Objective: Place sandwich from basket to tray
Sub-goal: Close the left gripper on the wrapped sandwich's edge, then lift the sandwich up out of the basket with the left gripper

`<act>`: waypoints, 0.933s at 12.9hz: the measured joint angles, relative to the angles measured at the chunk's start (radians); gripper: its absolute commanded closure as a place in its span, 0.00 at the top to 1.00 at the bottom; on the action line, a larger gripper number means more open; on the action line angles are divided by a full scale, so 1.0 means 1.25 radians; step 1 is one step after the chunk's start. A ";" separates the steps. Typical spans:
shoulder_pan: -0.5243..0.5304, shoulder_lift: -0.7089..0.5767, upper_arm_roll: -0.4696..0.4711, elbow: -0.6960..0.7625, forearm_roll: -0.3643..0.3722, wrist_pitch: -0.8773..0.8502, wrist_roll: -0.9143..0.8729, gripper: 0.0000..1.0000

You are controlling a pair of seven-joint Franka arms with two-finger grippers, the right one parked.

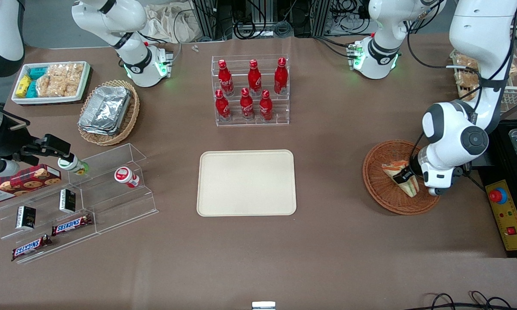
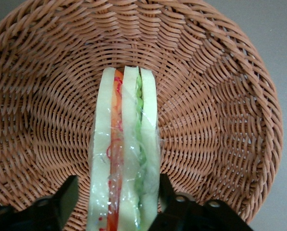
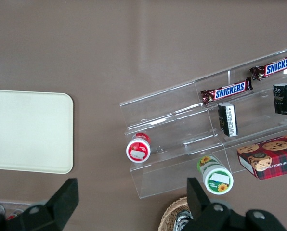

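Left wrist view: sandwich (image 2: 124,159) in basket (image 2: 220,120), between spread, non-touching jaws of gripper (image 2: 117,202).

Sandwich (image 2: 124,159) end cut off

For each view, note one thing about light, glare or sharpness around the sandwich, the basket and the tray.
Front view: even overhead light, the tray evenly lit, the arm hiding part of the basket. Left wrist view: the clear wrap on the sandwich glints, the weave is sharp, and the gripper straddling it is dark, fingers open. Right wrist view: a soft sheen lies on the tabletop.
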 measured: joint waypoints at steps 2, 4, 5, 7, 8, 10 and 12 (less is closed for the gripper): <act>0.000 0.000 -0.001 0.002 0.000 0.001 0.001 0.16; 0.000 -0.001 -0.001 0.012 0.001 -0.004 0.001 0.16; 0.000 -0.003 -0.001 0.029 0.001 -0.026 0.002 0.16; 0.000 -0.010 -0.001 0.104 0.002 -0.145 0.017 0.17; 0.000 -0.016 -0.001 0.156 0.002 -0.219 0.036 0.16; 0.000 -0.028 -0.001 0.273 0.002 -0.363 0.073 0.17; -0.002 -0.033 -0.010 0.397 0.002 -0.499 0.087 0.22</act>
